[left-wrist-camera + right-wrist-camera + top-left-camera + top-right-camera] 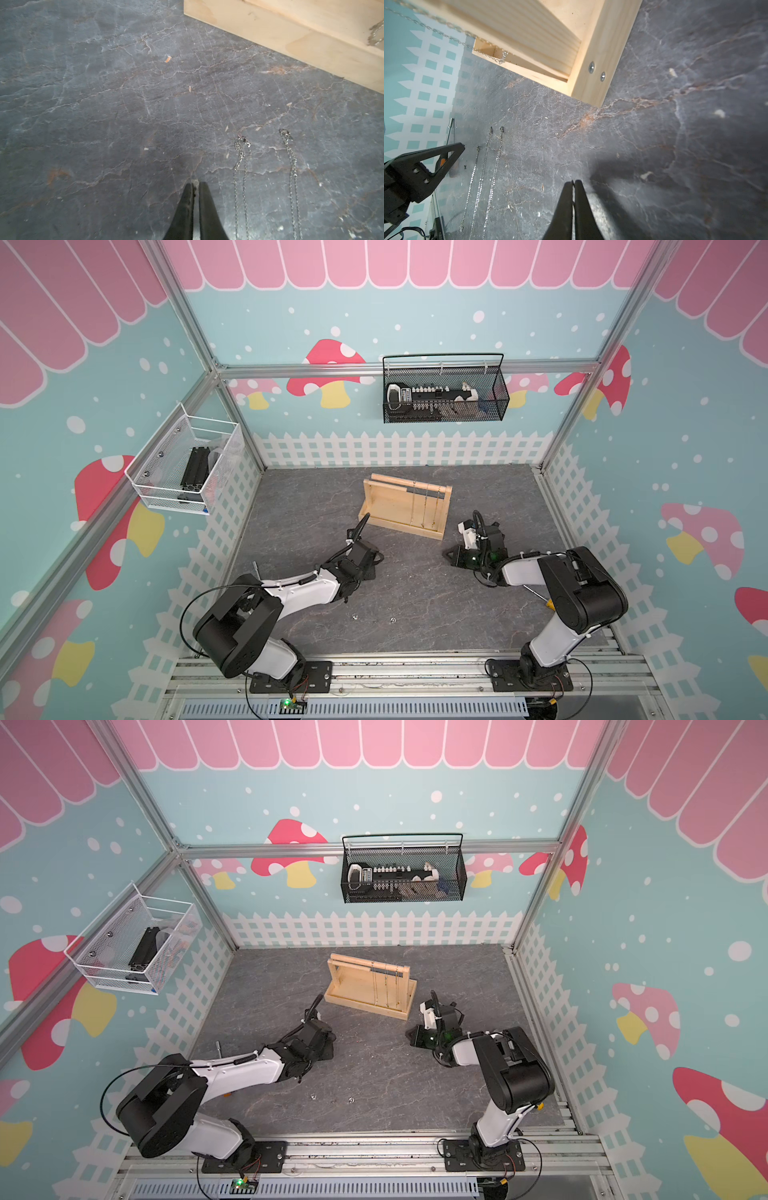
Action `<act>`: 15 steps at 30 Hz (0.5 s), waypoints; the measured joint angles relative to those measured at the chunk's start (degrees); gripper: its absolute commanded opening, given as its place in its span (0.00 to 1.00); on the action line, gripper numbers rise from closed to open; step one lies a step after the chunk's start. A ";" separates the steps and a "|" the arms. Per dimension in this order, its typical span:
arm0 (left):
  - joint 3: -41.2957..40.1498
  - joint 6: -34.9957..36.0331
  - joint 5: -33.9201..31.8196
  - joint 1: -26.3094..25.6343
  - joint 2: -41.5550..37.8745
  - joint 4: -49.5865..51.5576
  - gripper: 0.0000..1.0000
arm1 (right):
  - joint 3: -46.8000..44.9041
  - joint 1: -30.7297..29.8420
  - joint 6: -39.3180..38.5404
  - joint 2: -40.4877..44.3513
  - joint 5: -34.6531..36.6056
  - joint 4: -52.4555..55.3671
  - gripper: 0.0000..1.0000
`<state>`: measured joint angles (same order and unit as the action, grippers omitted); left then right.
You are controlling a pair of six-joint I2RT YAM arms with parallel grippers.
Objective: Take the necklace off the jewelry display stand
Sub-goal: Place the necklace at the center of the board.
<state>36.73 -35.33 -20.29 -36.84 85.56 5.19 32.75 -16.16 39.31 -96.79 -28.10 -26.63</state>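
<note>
Off the jewelry display stand at seven and five o'clock, my left fingers start to open and right fingers rest shut, both empty; reaching closed could tangle the necklace.

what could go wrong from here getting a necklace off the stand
The necklaces hang close together on the jewelry display stand, so lifting one could snag a neighbour.
A snagged chain might drag or tip the stand, which looks unfastened.
Loose chains lie beside the opening left gripper; its move could sweep them.
</note>
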 measured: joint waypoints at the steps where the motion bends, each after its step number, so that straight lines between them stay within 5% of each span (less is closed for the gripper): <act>1: 0.37 0.02 0.00 0.17 0.66 -0.11 0.11 | 0.00 0.00 0.00 -0.09 -0.02 0.00 0.08; 12: 1.68 0.24 0.04 0.85 2.49 -0.42 0.13 | 0.02 0.00 0.17 -0.68 -0.50 -0.09 0.08; 15: 1.73 0.33 1.40 0.90 2.08 -0.50 0.20 | 0.07 0.00 0.22 -0.74 -0.59 -0.33 0.08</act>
<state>38.46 -35.00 -18.90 -35.94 87.64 4.69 32.82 -16.16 39.53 -97.54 -28.69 -26.96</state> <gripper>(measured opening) 0.151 0.077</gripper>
